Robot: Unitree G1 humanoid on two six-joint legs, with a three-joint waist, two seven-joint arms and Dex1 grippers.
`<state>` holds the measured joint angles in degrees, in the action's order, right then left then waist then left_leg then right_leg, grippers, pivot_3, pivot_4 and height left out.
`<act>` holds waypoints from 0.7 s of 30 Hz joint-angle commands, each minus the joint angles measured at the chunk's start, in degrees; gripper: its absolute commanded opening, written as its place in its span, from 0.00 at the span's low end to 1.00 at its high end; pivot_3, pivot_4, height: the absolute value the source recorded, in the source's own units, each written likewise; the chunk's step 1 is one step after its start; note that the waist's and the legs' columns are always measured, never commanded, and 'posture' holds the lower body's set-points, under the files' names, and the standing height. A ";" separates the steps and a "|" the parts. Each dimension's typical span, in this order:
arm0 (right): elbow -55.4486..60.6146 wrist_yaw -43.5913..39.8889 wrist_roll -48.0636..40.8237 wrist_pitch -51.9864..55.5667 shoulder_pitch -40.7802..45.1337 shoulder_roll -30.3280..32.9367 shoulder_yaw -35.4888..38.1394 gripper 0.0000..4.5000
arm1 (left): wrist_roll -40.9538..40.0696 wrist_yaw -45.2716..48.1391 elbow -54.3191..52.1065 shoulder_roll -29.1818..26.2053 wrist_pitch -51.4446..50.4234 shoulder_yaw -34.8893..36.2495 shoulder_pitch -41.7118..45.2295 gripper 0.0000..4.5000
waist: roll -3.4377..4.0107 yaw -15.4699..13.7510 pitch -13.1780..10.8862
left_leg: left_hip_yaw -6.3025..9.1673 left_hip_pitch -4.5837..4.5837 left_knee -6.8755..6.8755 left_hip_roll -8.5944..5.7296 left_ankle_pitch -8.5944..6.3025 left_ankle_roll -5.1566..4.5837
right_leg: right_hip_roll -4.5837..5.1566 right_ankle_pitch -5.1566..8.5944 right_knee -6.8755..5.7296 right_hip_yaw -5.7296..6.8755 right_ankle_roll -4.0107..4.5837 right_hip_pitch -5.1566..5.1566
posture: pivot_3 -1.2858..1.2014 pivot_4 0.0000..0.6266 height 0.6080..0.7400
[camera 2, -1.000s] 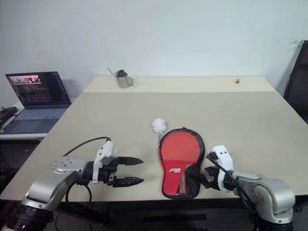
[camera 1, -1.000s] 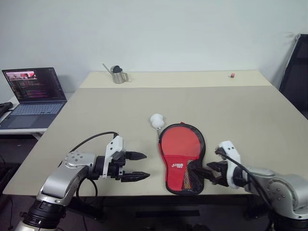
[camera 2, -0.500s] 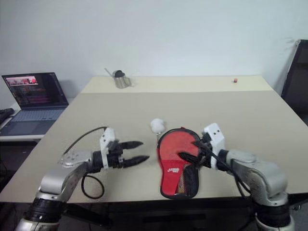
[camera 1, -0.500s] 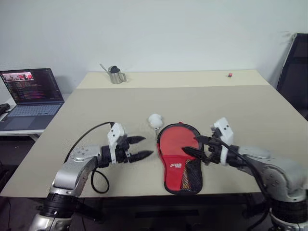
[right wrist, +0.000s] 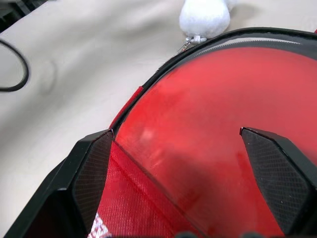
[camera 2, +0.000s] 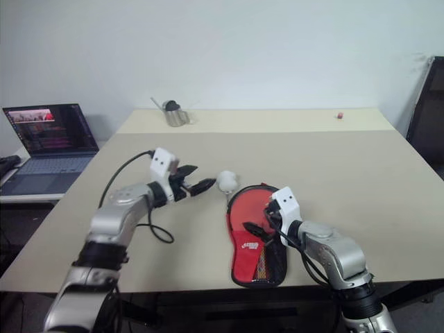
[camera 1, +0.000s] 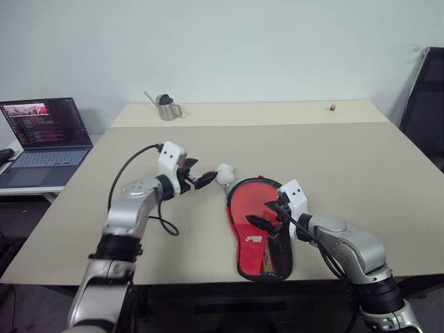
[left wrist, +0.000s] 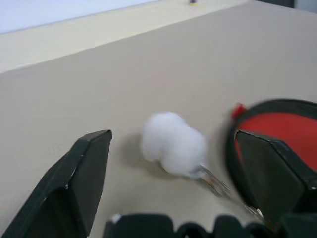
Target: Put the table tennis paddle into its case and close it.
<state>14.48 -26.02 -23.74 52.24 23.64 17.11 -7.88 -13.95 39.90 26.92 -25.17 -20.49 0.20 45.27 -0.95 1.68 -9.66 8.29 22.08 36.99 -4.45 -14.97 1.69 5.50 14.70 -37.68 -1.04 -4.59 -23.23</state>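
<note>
The case (camera 1: 264, 257) lies flat near the table's front edge, with black edging, a white logo and a black mesh pocket. Inside it rests the table tennis paddle (camera 1: 255, 203), its smooth red face (right wrist: 208, 114) uncovered and its handle hidden under the red flap. A white fluffy pom-pom (camera 1: 225, 173) hangs off the zip at the case's far end. My left gripper (camera 1: 201, 173) is open just left of the pom-pom (left wrist: 173, 144), which sits between the fingers without touching them. My right gripper (camera 1: 267, 211) hovers open over the paddle's face, holding nothing.
An open laptop (camera 1: 48, 132) sits on a side desk at the left. At the table's far edge stand a small metal watering can (camera 1: 165, 107) and a tiny red object (camera 1: 333, 107). A black chair (camera 1: 427, 104) is at the right. A black cable loops beside my left arm.
My left arm has reached forward and up from the front edge to the pom-pom, and its jaws look wider. My right gripper has swung left from beside the case to over the paddle.
</note>
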 commanded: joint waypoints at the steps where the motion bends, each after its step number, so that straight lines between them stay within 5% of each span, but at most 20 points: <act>1: 0.92 0.18 0.14 -1.25 1.04 -0.80 0.17 1.00 | 2.95 -0.20 10.03 1.71 4.37 -0.95 6.78 0.98 | 0.00 0.04 0.00 | -0.01 0.00 -0.01 0.00 0.00 0.00 | 0.00 0.00 0.01 -0.01 0.00 0.00 | 0.52 0.24 1.00; 9: 1.53 1.31 0.66 -1.41 0.17 -1.70 -0.04 1.00 | 8.87 -2.12 39.83 7.28 12.26 -1.63 20.52 0.98 | -0.06 0.36 -0.02 | -0.19 0.04 -0.02 -0.05 0.08 0.14 | -0.01 0.00 0.02 -0.01 -0.01 -0.11 | 0.52 0.24 1.00; 21: 3.55 3.38 0.50 -1.30 -1.46 -2.65 0.55 1.00 | 13.87 -3.62 47.82 11.68 13.10 -1.43 22.57 0.95 | -0.09 0.28 -0.04 | -0.34 0.04 0.00 -0.05 0.05 0.09 | -0.01 0.00 -0.08 0.00 -0.01 -0.15 | 0.52 0.24 1.00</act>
<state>15.19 -22.90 -23.10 51.86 22.31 14.89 -8.05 -0.71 36.61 74.82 -14.04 -8.29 -1.79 66.20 -1.03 1.96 -9.70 7.95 22.12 36.99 -4.50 -14.92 1.78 5.49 14.70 -37.77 -1.04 -4.60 -23.38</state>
